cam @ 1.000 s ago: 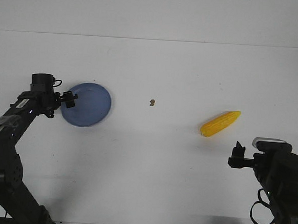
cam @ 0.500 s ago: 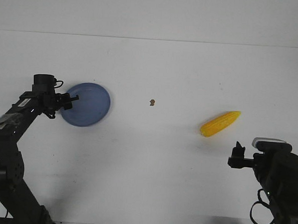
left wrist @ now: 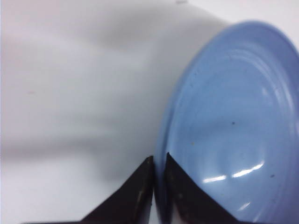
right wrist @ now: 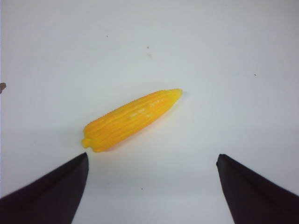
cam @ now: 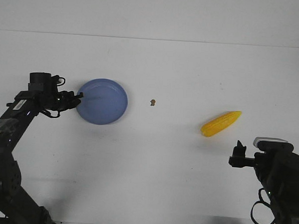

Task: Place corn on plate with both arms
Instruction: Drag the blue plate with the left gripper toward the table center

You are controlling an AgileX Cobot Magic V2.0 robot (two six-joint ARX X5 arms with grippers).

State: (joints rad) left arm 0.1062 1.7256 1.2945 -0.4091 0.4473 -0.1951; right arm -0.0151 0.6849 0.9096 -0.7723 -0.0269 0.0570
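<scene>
Two arms work a white surface [cam: 157,162]. Left of centre sits the plate [cam: 104,101], its near rim pinched between the closed fingers of the left tool [left wrist: 156,186] (rim edge visible between the tips). Well to the right lies the corn [cam: 221,123], untouched, just ahead of the right tool [right wrist: 152,186], fingers spread wide apart.

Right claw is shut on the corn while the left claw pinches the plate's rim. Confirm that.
Not quite. The right claw is open and apart from the corn, which lies loose on the table, as the right wrist view shows. The rest stands: the left claw is shut on the plate at its rim.
</scene>
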